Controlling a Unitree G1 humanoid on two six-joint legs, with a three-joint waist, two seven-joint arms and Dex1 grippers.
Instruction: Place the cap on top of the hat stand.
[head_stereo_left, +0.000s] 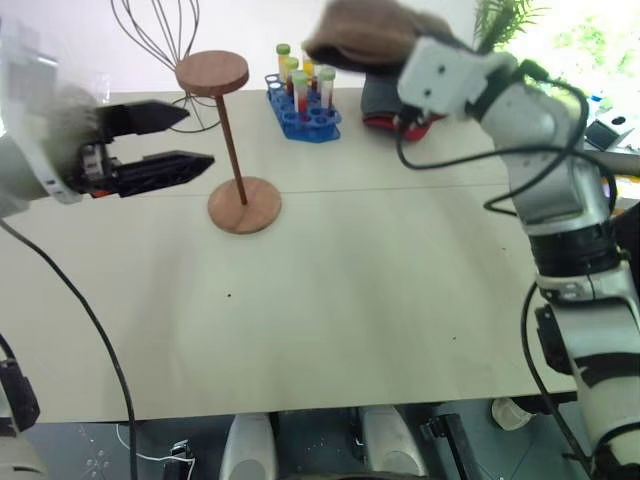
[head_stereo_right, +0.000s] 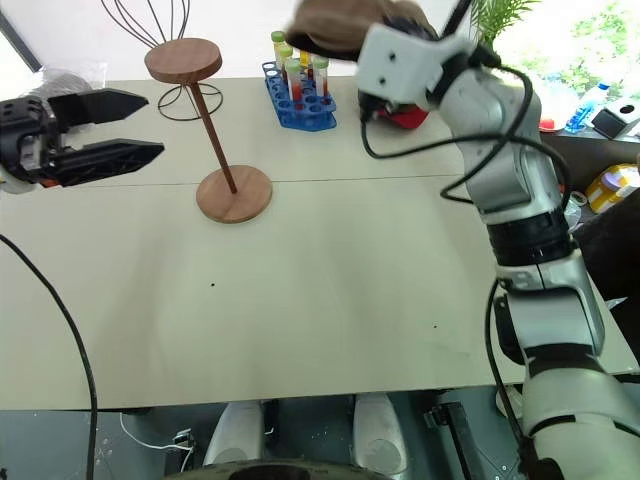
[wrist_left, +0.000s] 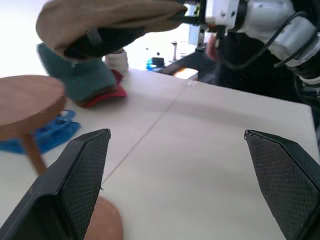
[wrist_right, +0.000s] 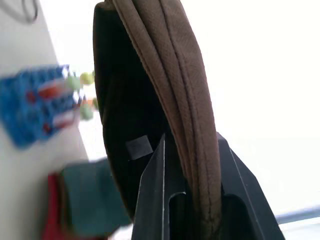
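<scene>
The brown cap (head_stereo_left: 365, 35) hangs in the air at the back of the table, above the tube rack, pinched by its rim in my right gripper (wrist_right: 195, 170), which is shut on it. The hat stand (head_stereo_left: 212, 72) is reddish-brown wood, with a round base (head_stereo_left: 244, 205) on the table, a thin rod and a flat top disc; it stands to the left of the cap and lower. My left gripper (head_stereo_left: 198, 138) is held level just left of the stand's rod, fingers open and empty. In the left wrist view the cap (wrist_left: 110, 20) shows above and beyond the stand's disc (wrist_left: 27, 102).
A blue rack of test tubes (head_stereo_left: 303, 115) stands behind the stand, under the cap. Teal and red caps lie behind my right wrist. A dark wire-frame stand (head_stereo_left: 160, 30) rises at the back left. The pale table (head_stereo_left: 380, 300) stretches toward me.
</scene>
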